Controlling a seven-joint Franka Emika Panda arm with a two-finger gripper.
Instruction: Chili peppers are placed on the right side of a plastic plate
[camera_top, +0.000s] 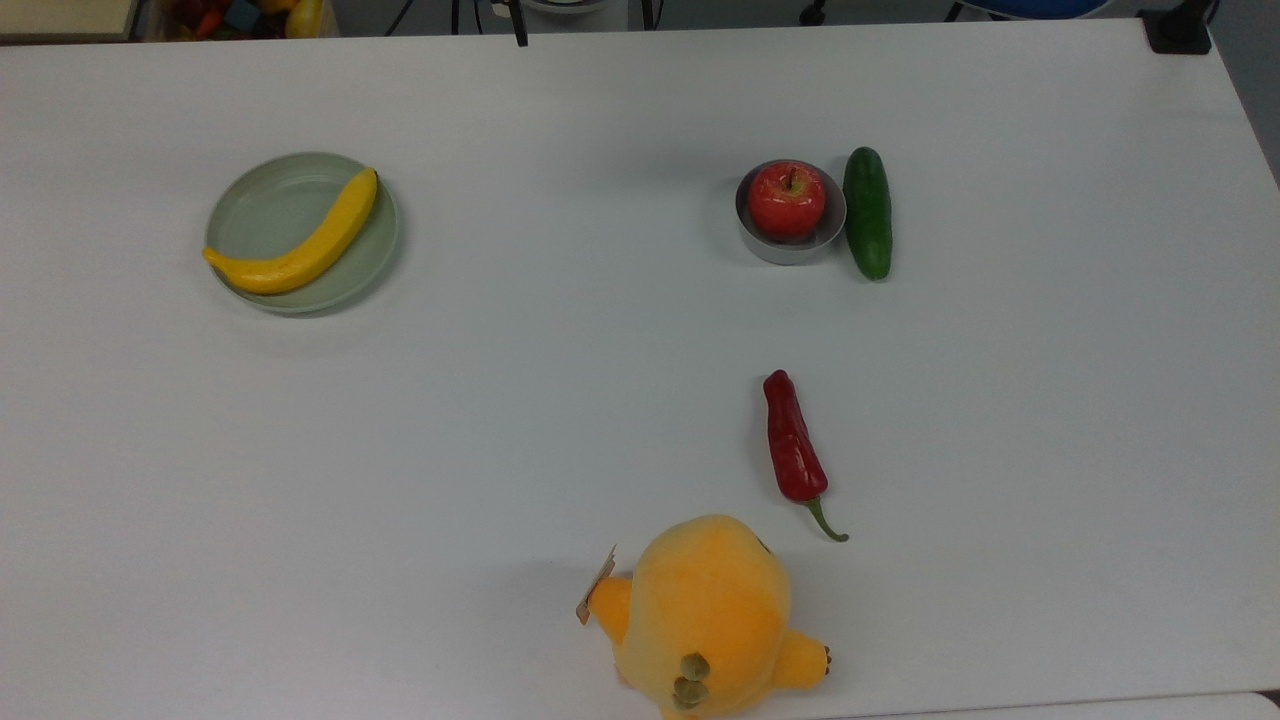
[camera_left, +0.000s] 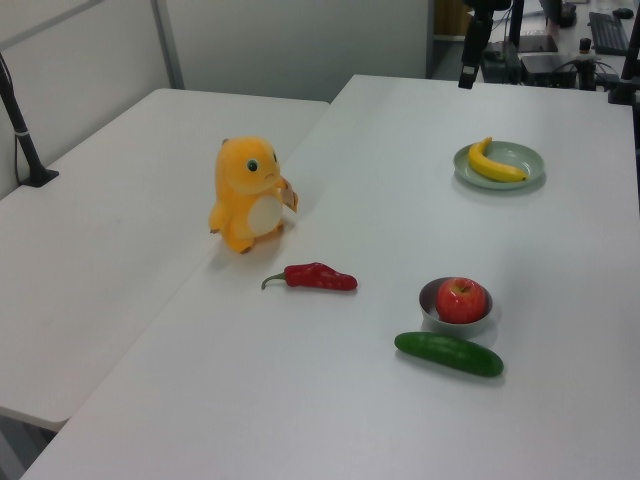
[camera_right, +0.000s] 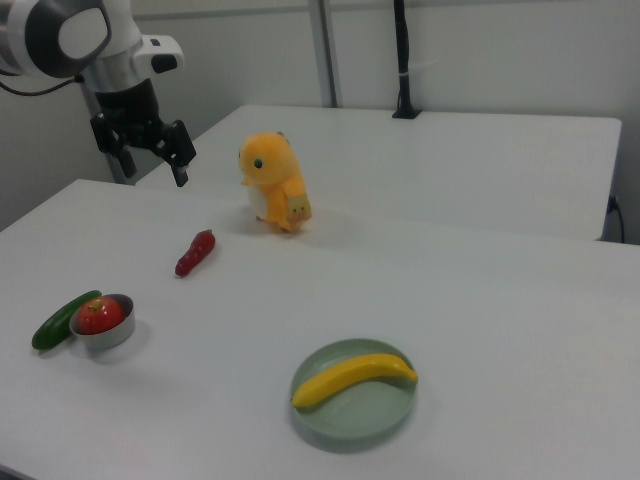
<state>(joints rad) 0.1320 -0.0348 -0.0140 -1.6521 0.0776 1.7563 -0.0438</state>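
Claw (camera_right: 152, 152) is open, empty, and raised above the surface (camera_top: 560, 400), well apart from everything. The chili pepper lies flat on the surface below the claw and toward the right view's right, near the orange plush toy (camera_right: 275, 183). The plastic plate (camera_right: 352, 412) sits far from the claw, across the surface, with a banana (camera_right: 354, 377) on it.

Assessment: pickup has not begun. Recommended approach: descend over the pepper's thick middle, fingers straddling its narrow width, avoiding the thin stem. Keep clear of the plush toy. Set down beside the plate, not on it.
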